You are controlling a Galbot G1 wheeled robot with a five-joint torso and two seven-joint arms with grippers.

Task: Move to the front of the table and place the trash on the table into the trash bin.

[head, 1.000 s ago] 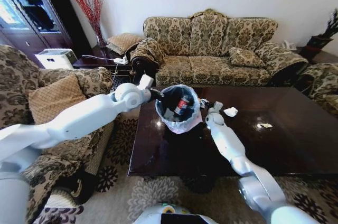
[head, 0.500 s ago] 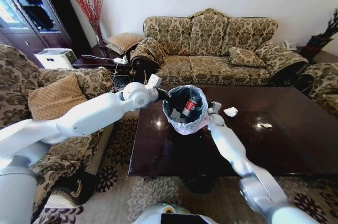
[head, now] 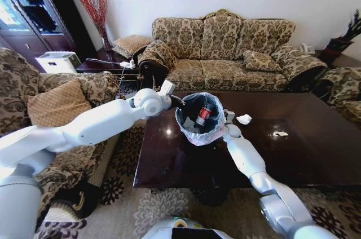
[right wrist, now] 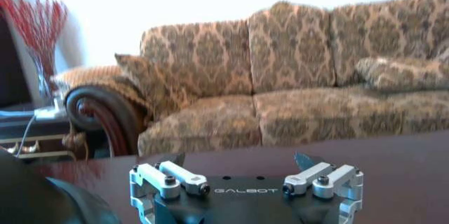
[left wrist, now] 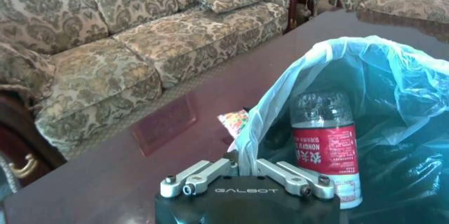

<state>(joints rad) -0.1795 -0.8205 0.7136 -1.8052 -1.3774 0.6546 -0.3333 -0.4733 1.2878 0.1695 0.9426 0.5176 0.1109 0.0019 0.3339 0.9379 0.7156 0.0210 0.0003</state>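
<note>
Bin (head: 198, 119) sits held over the desk (head: 304, 154) by your left gripper (left wrist: 245, 167), pinched on its bag rim; its mouth faces up and is unblocked, with a bottle (left wrist: 325, 148) lying tilted inside near the middle; your right gripper (right wrist: 245, 169) is just beside the bin, jaws spread, bare desk ahead of it up to the sofa (head: 225, 53); right of the bin, a white wad (head: 243, 119) and a small scrap (head: 280, 134) lie apart with free surface around both.
</note>
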